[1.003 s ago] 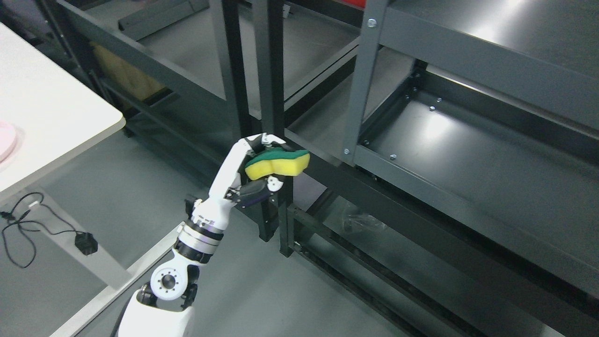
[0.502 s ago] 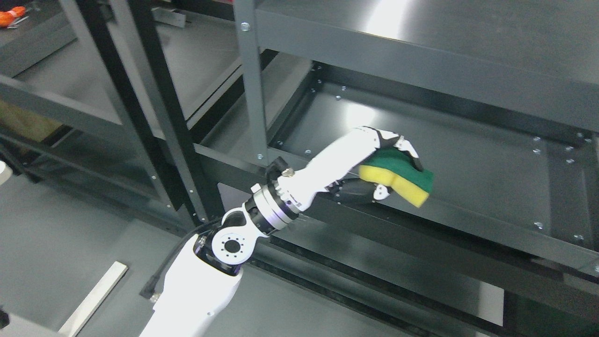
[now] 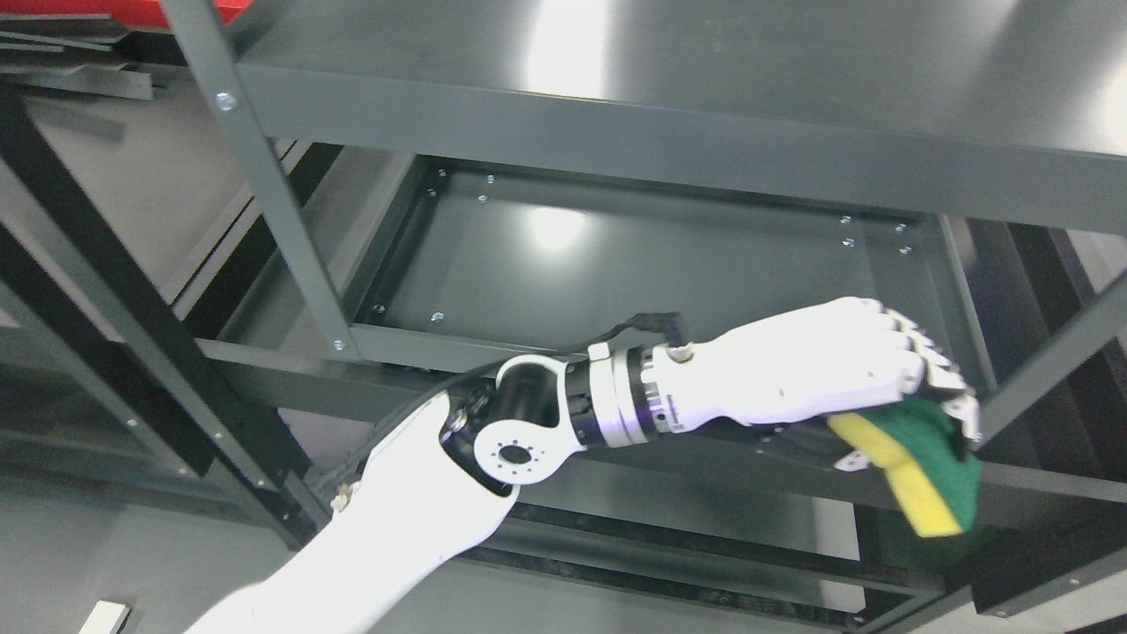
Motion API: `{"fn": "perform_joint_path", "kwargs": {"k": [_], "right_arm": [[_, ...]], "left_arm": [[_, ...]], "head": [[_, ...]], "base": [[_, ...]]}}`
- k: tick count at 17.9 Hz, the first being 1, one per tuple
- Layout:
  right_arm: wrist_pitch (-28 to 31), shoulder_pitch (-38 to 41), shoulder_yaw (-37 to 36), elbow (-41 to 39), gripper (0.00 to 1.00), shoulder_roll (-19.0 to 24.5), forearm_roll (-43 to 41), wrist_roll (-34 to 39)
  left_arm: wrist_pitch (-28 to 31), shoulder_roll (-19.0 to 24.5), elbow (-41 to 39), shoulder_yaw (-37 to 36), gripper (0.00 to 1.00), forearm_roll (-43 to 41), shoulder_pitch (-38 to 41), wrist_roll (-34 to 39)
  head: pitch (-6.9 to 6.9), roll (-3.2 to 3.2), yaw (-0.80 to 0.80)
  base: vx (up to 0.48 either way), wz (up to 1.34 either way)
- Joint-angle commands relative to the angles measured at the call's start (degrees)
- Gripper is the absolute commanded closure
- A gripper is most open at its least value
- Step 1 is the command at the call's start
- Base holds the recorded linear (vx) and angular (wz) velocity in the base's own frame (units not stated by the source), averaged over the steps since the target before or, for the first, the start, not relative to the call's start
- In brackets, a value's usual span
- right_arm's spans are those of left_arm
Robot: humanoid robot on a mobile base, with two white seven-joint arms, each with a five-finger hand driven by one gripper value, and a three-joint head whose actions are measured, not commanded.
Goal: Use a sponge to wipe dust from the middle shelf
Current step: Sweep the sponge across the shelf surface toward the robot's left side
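Observation:
My left hand (image 3: 916, 414) reaches in from the lower left, its white fingers curled over a yellow and green sponge (image 3: 924, 480). The sponge hangs tilted, green side up, just past the front right corner of the middle shelf (image 3: 616, 264), in front of its front rail and apart from the shelf surface. The dark grey middle shelf tray lies behind and left of the hand with a light glare on it. My right hand is out of sight.
The top shelf (image 3: 669, 79) overhangs the middle shelf. A grey upright post (image 3: 282, 211) stands at the front left and another (image 3: 1048, 352) at the right. Lower rails (image 3: 669, 546) run beneath the arm. Black rack frames (image 3: 97, 291) stand at left.
The camera has swung right and up across the rack. My left hand has carried the sponge rightwards along the middle shelf's front, from its middle to the front right corner.

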Motion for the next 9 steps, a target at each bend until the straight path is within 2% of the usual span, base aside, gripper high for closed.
{"fn": "perform_joint_path", "kwargs": {"k": [1,5,8,9], "right_arm": [[0.0,0.0,0.0,-1.0,0.00,-1.0,0.0,0.0],[0.0,0.0,0.0,-1.0,0.00,-1.0,0.0,0.0],[0.0,0.0,0.0,-1.0,0.00,-1.0,0.0,0.0],[0.0,0.0,0.0,-1.0,0.00,-1.0,0.0,0.0]], "left_arm": [[-4.4,1.0,-0.6,-4.2,1.00,-1.5,-14.8,0.0],[-10.5,1.0,-0.5,2.4,1.00,-6.2,-23.1,-4.9],[-16.4,1.0,1.5,10.5,1.00,-12.3,-22.9,-13.6],[-16.4,1.0,2.4,12.5,1.00,-13.9,-22.0,-15.1]], "head": [[0.00,0.00,0.00],[0.00,0.00,0.00],[0.00,0.00,0.00],[0.00,0.00,0.00]], "base": [[0.043,-0.23],[0.028,-0.12],[0.003,-0.01],[0.000,0.00]]}}
